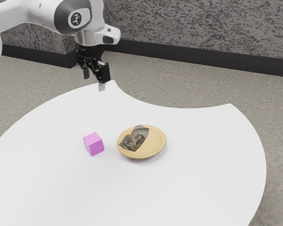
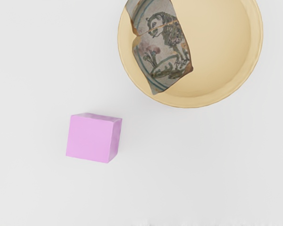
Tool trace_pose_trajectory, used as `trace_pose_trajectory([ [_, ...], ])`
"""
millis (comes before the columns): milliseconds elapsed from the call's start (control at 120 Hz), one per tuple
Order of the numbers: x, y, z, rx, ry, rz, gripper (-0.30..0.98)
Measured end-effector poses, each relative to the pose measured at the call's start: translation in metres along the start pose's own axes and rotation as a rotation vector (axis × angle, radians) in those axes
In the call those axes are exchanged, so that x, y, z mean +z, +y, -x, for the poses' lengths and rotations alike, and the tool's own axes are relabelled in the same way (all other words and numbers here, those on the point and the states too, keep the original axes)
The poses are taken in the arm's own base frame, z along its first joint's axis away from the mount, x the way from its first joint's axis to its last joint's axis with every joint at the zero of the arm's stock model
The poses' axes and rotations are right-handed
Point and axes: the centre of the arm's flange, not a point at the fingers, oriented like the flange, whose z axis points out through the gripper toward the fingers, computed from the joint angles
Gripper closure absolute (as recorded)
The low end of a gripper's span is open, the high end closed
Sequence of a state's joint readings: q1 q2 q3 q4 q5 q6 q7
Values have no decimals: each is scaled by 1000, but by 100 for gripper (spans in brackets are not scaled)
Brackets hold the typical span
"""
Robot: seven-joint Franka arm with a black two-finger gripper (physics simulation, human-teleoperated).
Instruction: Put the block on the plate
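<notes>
1. The pincer [image 1: 94, 82] hangs with its two fingers spread apart and nothing between them, well apart from the block and the plate.
2. The pink-purple block [image 1: 94, 144] sits directly on the white table [image 1: 193, 179], near the plate but apart from it, on the exterior view's left of it.
3. The round, tan plate [image 1: 153, 143] lies on the table; part of its face bears a greyish patch [image 2: 162, 52] with an animal drawn on it.
4. The table has a curved notch in its edge; a grey floor [image 1: 269, 89] and a speckled wall [image 1: 203, 28] lie beyond.
</notes>
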State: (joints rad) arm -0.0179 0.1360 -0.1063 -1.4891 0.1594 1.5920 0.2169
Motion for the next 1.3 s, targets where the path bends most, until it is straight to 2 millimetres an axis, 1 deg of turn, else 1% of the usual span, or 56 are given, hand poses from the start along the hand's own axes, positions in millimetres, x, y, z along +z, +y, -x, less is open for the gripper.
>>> trace_pose_trajectory([
  [58,4,-2,-1,26,-6,-4,0],
  [108,19,-9,-4,39,-32,1,0],
  [200,66,-29,-15,47,-104,21,0],
  [250,93,-46,-18,39,-138,35,0],
  [308,124,-60,-19,37,-180,55,0],
  [408,175,-69,-16,49,-242,95,0],
  [467,201,-71,-22,59,-246,115,0],
  [525,225,-71,-30,65,-231,139,0],
  [600,248,-76,-35,57,-205,173,0],
  [733,289,-87,-33,28,-187,235,0],
  [825,304,-93,-32,18,-166,249,0],
  [992,312,-111,-30,8,-131,228,0],
  [1108,325,-111,-32,13,-125,234,0],
  [1300,338,-111,-32,24,-120,239,0],
])
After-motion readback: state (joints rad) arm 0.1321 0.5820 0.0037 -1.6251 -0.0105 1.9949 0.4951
